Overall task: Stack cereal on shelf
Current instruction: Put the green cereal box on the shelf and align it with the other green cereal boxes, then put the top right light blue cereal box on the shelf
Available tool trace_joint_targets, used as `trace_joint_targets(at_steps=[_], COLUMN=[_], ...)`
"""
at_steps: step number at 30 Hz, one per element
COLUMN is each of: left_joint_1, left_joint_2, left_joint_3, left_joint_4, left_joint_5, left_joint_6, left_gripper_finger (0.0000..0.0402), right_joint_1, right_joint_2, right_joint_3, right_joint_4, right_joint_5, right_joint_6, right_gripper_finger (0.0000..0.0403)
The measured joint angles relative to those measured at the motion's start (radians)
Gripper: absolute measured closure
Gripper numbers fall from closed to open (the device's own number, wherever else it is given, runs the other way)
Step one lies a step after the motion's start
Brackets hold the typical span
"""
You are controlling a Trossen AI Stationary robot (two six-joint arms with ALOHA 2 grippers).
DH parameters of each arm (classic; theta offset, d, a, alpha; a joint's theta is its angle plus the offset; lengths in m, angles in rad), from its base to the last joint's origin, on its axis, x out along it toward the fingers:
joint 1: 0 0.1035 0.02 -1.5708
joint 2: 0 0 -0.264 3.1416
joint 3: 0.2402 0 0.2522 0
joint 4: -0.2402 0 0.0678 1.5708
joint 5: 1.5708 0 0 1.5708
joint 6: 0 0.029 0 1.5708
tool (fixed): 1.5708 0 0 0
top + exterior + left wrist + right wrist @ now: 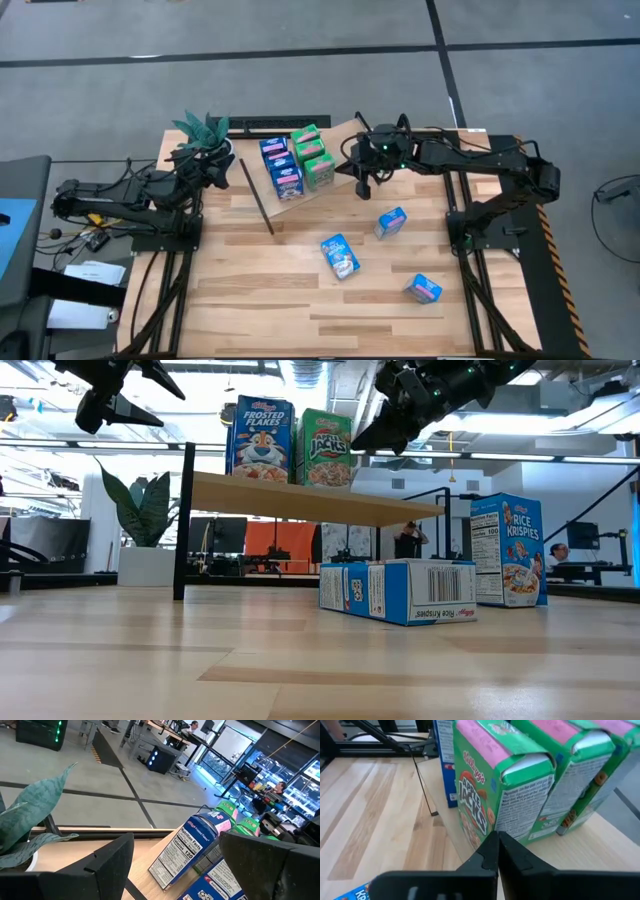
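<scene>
The cereal (pixel 298 160) stood on the tilted shelf (pixel 340 130), so the right gripper (pixel 362 185), pinched shut and empty just beside it, risked toppling a green box (pixel 505 785).

We see the bench (pixel 260 290) as pale planked wood with a smooth, faintly sheeny finish, and the shelf (pixel 300 500) as a lighter matt wooden board on thin black metal rods. The cereal (pixel 520 785) boxes are printed cardboard, slightly glossy, and the right pincer (pixel 497 852) looks like matt black plastic
</scene>
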Motion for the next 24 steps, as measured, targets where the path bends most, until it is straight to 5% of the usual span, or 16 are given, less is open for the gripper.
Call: trace_joint_targets(at_steps=[6,11,17,24], left_joint_1=[0.0,0.0,0.0,0.0], left_joint_2=[0.0,0.0,0.0,0.0], left_joint_3=[0.0,0.0,0.0,0.0], left_joint_4=[0.0,0.0,0.0,0.0], left_joint_5=[0.0,0.005,0.007,0.007], left_joint_6=[-0.008,-0.012,-0.007,-0.004], left_gripper_finger=[0.0119,0.0119,0.0119,0.0119], right_joint_1=[-0.006,-0.024,0.011,0.174], right_joint_2=[-0.072,-0.15,-0.226,-0.226], right_joint_3=[0.03,0.128,0.173,0.173], right_joint_4=[-0.14,-0.498,-0.914,-1.093], right_joint_5=[0.001,0.005,0.013,0.078], right_joint_6=[-0.004,-0.026,-0.028,-0.026], right_gripper_finger=[0.0373,0.0333,0.0216,0.0092])
